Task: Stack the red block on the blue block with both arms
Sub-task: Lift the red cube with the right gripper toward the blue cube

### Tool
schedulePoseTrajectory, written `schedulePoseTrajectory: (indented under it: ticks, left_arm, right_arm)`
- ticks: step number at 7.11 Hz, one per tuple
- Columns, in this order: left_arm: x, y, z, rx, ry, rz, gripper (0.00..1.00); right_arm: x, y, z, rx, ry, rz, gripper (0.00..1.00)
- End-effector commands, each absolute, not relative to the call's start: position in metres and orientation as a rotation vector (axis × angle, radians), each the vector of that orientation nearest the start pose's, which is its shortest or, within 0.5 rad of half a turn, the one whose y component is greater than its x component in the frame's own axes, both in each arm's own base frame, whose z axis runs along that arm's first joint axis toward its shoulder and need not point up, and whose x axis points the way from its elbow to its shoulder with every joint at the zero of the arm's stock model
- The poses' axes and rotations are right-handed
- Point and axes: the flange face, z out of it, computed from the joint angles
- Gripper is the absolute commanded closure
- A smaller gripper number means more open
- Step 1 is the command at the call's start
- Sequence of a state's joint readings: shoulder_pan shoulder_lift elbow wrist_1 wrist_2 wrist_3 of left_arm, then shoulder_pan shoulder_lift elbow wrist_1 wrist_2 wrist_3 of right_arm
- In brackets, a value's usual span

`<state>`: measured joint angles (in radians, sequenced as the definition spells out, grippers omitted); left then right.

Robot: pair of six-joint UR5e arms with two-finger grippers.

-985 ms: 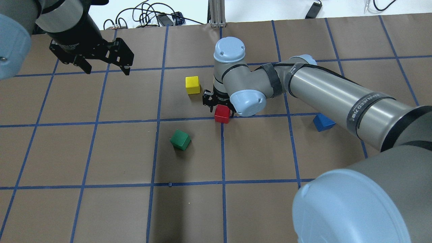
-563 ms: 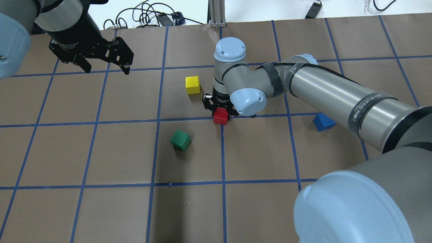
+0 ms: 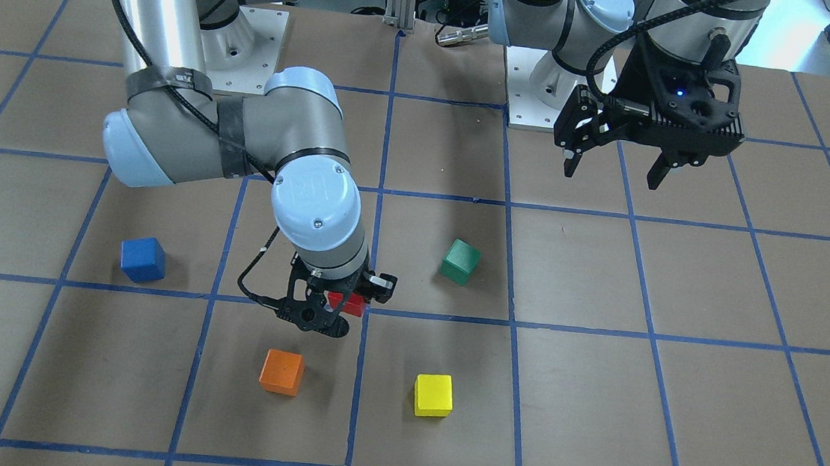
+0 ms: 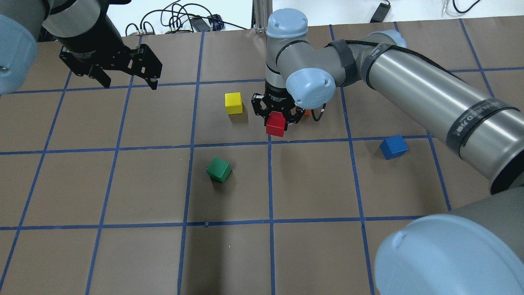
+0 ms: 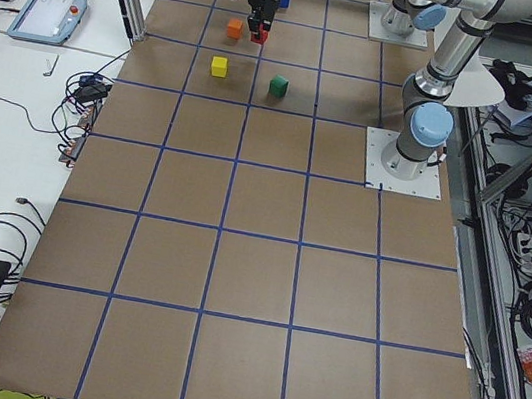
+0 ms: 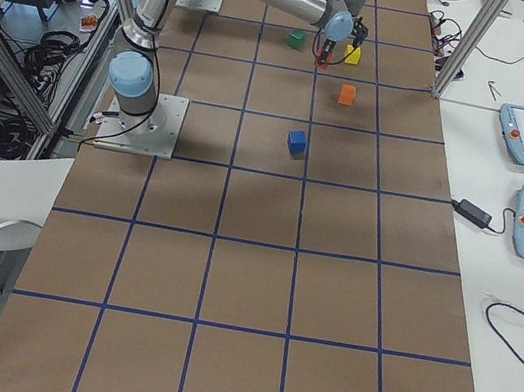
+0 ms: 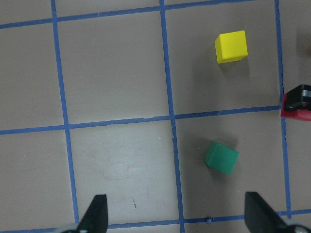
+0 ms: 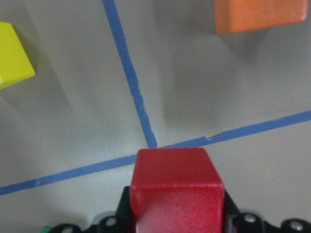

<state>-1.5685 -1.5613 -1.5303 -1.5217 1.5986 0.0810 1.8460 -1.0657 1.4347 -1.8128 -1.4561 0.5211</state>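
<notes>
My right gripper [image 4: 276,119] is shut on the red block [image 4: 275,124] and holds it above the table near the middle; the block also shows in the front-facing view [image 3: 346,303] and fills the bottom of the right wrist view [image 8: 177,191]. The blue block [image 4: 393,147] sits on the table to the right, apart from the gripper; it also shows in the front-facing view [image 3: 143,259]. My left gripper [image 4: 127,78] hangs open and empty over the far left of the table, seen also in the front-facing view [image 3: 611,164].
A yellow cube [image 4: 233,103] lies just left of the right gripper, a green cube [image 4: 218,169] nearer me, and an orange cube [image 3: 282,371] beyond the gripper, mostly hidden in the overhead view. Blue tape lines grid the brown table [image 4: 123,184].
My right gripper has lifted the red block off the table and carried it a little farther from me. The left arm has not moved.
</notes>
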Motion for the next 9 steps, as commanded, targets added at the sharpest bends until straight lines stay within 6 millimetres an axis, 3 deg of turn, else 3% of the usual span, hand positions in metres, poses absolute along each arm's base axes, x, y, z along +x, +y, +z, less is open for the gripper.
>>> schedulePoseTrajectory:
  ticks: [1, 2, 3, 5, 6, 9]
  left_arm:
    - [-0.130, -0.496, 0.517, 0.120, 3.106, -0.151, 0.00]
    - [-0.130, -0.495, 0.517, 0.122, 3.105, -0.151, 0.00]
    - [-0.130, -0.495, 0.517, 0.122, 3.105, -0.151, 0.00]
    - [-0.130, -0.494, 0.517, 0.120, 3.106, -0.149, 0.00]
    - [-0.130, -0.494, 0.517, 0.122, 3.106, -0.148, 0.00]
    - [-0.130, -0.494, 0.517, 0.120, 3.106, -0.151, 0.00]
  right_arm:
    - [0.226, -0.606, 0.351, 0.246, 3.071, 0.345, 1.00]
    - [0.186, -0.597, 0.373, 0.263, 3.060, 0.391, 1.00]
    - [0.156, -0.595, 0.377, 0.266, 3.049, 0.389, 1.00]
    - [0.109, -0.584, 0.362, 0.084, 3.124, 0.420, 1.00]
    - [0.096, -0.577, 0.366, 0.022, 3.114, 0.404, 1.00]
    - [0.061, -0.564, 0.345, -0.304, 3.100, 0.232, 1.00]
